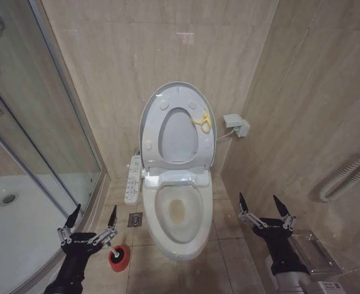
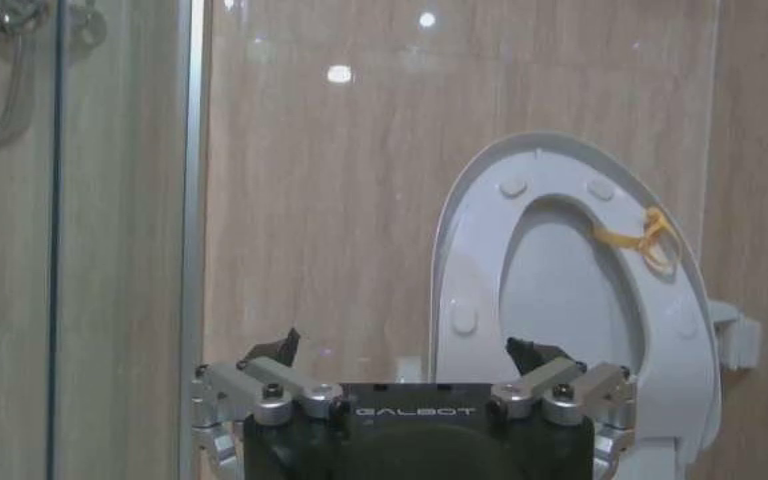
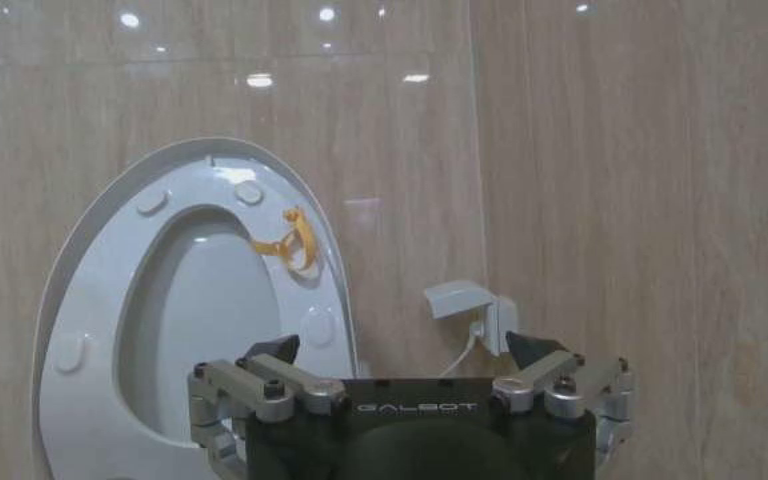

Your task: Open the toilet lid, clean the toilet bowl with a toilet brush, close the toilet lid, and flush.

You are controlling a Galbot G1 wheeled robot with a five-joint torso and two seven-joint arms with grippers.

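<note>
the toilet lid (image 1: 152, 116) and seat stand raised against the wall at twelve o'clock, so the toilet bowl (image 1: 178, 211) lies open — opening looks done. brushing, closing and flushing remain. the left gripper (image 1: 91, 222), fingers spread wide, hangs at seven o'clock just above the red holder (image 1: 119, 258); the right gripper (image 1: 264, 208), spread wide too, waits at four o'clock.

Toilet lid (image 1: 178, 98) upright behind toilet bowl (image 1: 178, 211)
</note>
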